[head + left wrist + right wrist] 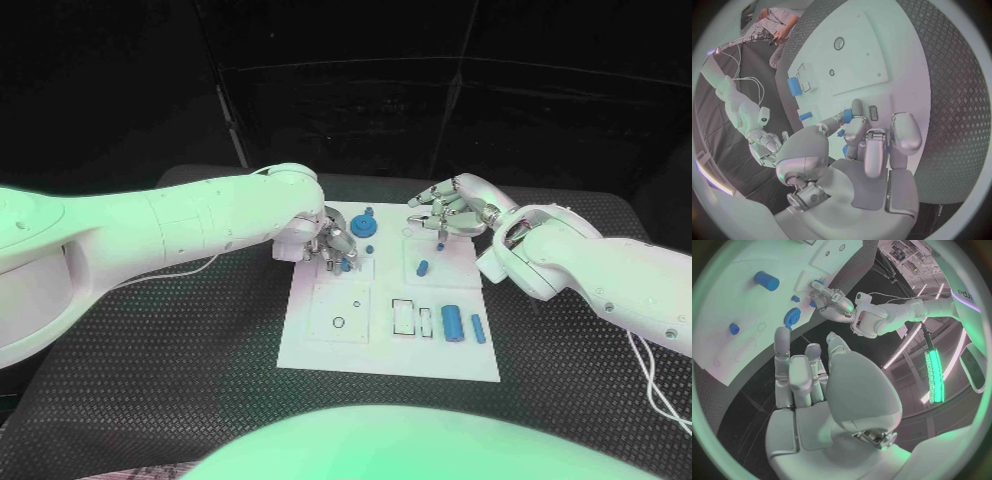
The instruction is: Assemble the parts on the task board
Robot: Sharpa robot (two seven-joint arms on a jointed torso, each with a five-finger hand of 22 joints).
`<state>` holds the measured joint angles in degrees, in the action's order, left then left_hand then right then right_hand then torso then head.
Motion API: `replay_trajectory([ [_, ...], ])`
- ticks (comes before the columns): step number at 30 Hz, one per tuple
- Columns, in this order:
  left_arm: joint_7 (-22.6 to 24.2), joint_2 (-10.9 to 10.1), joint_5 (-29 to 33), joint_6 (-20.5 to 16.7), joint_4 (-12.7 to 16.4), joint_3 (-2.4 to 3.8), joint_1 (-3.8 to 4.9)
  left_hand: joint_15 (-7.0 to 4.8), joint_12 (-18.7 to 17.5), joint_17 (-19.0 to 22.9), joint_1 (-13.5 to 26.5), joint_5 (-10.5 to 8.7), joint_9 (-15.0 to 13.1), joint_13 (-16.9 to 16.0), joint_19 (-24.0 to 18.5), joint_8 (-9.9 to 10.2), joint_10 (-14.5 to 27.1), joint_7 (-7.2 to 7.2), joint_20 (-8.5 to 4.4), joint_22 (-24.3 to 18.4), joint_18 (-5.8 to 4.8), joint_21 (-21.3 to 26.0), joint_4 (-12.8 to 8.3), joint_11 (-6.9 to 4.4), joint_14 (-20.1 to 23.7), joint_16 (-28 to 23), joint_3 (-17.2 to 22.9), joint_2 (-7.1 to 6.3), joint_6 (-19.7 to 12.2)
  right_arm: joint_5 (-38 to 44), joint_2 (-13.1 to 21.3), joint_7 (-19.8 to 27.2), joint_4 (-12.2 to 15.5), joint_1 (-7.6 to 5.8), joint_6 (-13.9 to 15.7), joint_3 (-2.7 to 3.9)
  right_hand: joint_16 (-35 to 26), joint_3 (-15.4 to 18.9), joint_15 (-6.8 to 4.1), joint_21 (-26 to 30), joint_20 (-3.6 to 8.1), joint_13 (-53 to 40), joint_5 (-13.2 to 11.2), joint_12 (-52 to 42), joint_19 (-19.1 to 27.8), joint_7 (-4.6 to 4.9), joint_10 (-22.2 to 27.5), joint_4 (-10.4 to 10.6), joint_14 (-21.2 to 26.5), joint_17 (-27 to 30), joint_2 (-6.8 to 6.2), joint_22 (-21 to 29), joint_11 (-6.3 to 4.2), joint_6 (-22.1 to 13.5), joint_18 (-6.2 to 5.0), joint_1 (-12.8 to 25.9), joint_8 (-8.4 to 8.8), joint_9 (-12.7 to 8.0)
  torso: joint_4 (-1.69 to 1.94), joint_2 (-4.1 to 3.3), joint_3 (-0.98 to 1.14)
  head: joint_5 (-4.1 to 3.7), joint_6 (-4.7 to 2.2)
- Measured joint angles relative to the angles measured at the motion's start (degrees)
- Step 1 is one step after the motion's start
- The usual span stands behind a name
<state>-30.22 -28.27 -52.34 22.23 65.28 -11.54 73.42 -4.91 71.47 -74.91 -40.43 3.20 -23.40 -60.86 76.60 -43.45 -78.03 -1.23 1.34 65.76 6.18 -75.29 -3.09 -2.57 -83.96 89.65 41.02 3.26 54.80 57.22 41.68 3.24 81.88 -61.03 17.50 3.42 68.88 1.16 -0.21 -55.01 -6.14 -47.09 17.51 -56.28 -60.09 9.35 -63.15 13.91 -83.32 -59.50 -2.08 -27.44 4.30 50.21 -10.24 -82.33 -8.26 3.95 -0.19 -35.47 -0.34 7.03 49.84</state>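
**Board mid-table, both hands at its far end**

Board [387,345], a white plate, lies in the middle of the black table [159,400] with small blue parts scattered over it. At the far end sits a round blue disc [361,226] with a small blue peg [371,211] just beyond it. A short blue cylinder [423,267] lies nearer the middle, and two longer blue cylinders, one thick [453,322] and one thin [479,328], lie side by side at the board's right edge, next to white rectangular slots [405,316]. A small ring [338,322] marks the left part of the board.

The left hand [329,243] is over the board's far left corner, fingers pointing down. From its wrist camera the fingers [856,131] are curled close together around a small blue piece [847,115], pinched at the fingertips above the board.

The right hand [450,212] hovers at the far right corner. Its fingers [783,347] stand apart, and from its own wrist camera nothing lies between them. A tiny blue part [440,245] sits on the board just below it.
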Motion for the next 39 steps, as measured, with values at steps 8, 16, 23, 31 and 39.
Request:
replay_trajectory([
  [8,-0.1,0.0,0.0,0.1,-0.2,-0.09,-0.12,0.0,0.0,0.0,1.3,0.17,0.2,0.0,0.0,0.4,0.0,0.11,0.0,0.0,0.0,0.0,1.9,-0.01,0.0,0.0,-3.0,0.09,0.5,0.0,0.0,0.0,0.0,0.0,0.0,0.0,0.0,0.0,0.0,0.0,0.0,0.0,0.0,0.0,0.0,0.0,0.0,0.0,0.0,0.0,0.0,0.0,0.0,0.0,0.0,0.0,0.0,0.0,0.0,-0.02,-0.02,-0.01,0.0],
  [16,-0.1,0.0,0.0,0.2,-0.4,-0.09,-0.12,0.0,0.0,0.0,1.6,0.17,0.3,-0.1,0.0,0.4,0.0,0.12,0.0,0.1,0.0,0.0,2.3,0.0,0.0,0.0,-4.2,-0.21,0.5,0.0,-0.1,0.0,-0.1,0.0,-0.1,0.0,0.0,0.0,0.0,0.0,0.0,0.0,0.0,0.0,0.0,0.0,0.0,0.0,0.0,0.0,0.0,0.0,0.0,0.0,0.0,0.0,0.0,0.0,0.0,-0.03,-0.02,0.03,0.0],
  [23,-0.1,0.0,0.0,0.2,-0.5,-0.09,-0.12,0.0,0.0,0.0,2.5,0.17,0.3,-0.2,0.0,0.6,0.0,0.11,0.0,0.2,0.0,0.0,3.5,0.0,0.0,0.0,-6.3,-0.54,0.5,0.0,-0.1,0.0,-0.1,0.0,-0.1,0.0,0.0,0.0,0.0,0.0,0.0,0.1,0.0,0.0,0.0,0.0,0.0,0.0,0.0,0.0,0.0,0.0,0.0,0.0,0.0,0.0,0.0,0.0,0.0,-0.04,-0.02,-0.01,0.02],
  [31,-0.1,0.1,0.0,0.2,-0.6,-0.09,-0.12,0.0,0.0,0.0,2.8,0.17,0.4,-0.3,0.0,0.8,0.0,-0.11,0.0,0.3,0.0,0.0,4.7,0.01,0.0,0.0,-9.8,-0.84,0.7,0.0,-0.1,0.0,-0.2,0.0,-0.2,0.0,0.0,0.0,0.0,0.0,0.0,0.1,0.0,0.0,0.0,0.0,0.0,0.0,0.0,0.0,0.0,0.0,0.0,0.0,0.0,0.0,0.0,0.0,0.0,-0.04,-0.02,-0.02,-0.01],
  [39,-0.1,0.0,0.0,0.1,-0.5,-0.09,-0.12,0.0,0.0,0.0,3.3,0.17,0.4,-0.3,0.0,1.0,0.0,-0.12,0.0,0.4,0.0,0.2,6.5,0.01,0.0,0.0,-15.6,-1.4,0.7,0.0,-0.2,0.0,-0.2,0.0,-0.3,0.0,0.0,0.0,0.0,0.0,0.0,0.1,0.0,0.0,0.0,0.0,0.0,0.0,0.0,0.0,0.0,0.0,0.0,0.0,0.0,0.0,0.0,0.0,0.0,-0.03,-0.02,-0.02,0.03],
])
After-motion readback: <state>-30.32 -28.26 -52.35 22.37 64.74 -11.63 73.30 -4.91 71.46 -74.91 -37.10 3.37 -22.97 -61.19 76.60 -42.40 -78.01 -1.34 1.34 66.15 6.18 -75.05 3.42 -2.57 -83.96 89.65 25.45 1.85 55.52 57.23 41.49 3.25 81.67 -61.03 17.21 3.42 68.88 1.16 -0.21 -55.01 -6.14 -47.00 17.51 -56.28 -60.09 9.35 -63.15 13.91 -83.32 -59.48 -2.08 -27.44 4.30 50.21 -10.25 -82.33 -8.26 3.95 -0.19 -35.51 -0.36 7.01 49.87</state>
